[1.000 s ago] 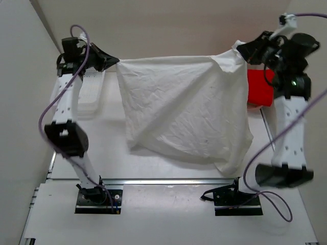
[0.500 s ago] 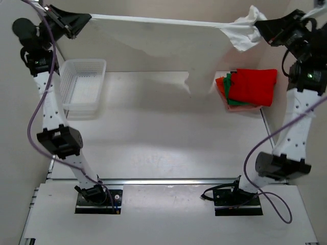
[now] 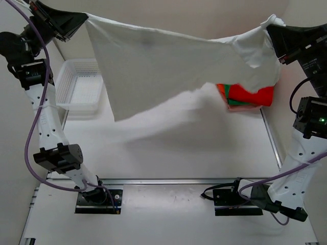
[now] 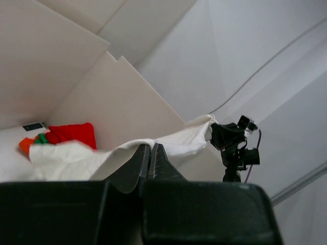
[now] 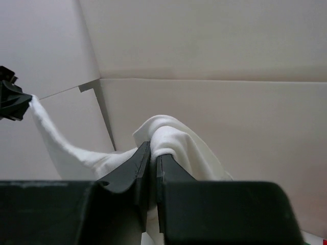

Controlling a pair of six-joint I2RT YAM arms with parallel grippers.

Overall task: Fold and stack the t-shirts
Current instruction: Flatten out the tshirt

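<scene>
Top external view: holds the white t-shirt [image 3: 173, 66] stretched high over the desk [image 3: 168, 153], pinched tight in left end effector [image 3: 83, 21] and right end effector [image 3: 271, 27], and risks dragging its loose hem across the folded coloured t-shirts [image 3: 254, 96] at far right when lowering.

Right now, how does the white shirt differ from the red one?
The white shirt hangs spread in the air between the left gripper and right gripper; the red shirt lies folded atop a stack on the table. White looks far larger, red compact. Both are plain single colours.
</scene>
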